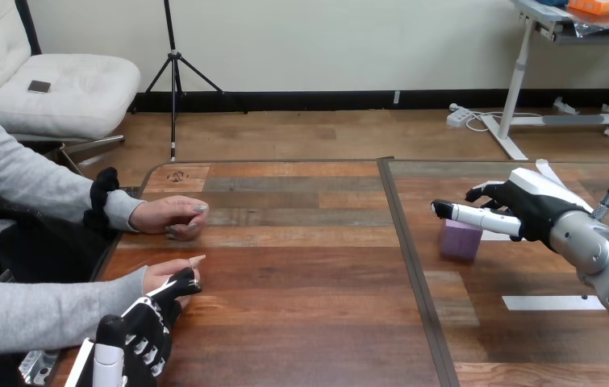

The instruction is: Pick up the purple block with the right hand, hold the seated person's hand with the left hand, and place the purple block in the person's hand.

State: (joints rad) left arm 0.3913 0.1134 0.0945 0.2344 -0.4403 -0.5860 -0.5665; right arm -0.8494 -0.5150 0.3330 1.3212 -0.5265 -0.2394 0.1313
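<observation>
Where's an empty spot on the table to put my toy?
The middle of the table is bare, between the person's hands and the purple block. It's crowded at the left edge, where the left hand touches the person's nearer hand.

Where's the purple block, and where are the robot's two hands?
purple block (460, 240), head view, its front side.
right robot hand (531, 205), head view, its black middle.
left robot hand (146, 329), head view, its back.
</observation>
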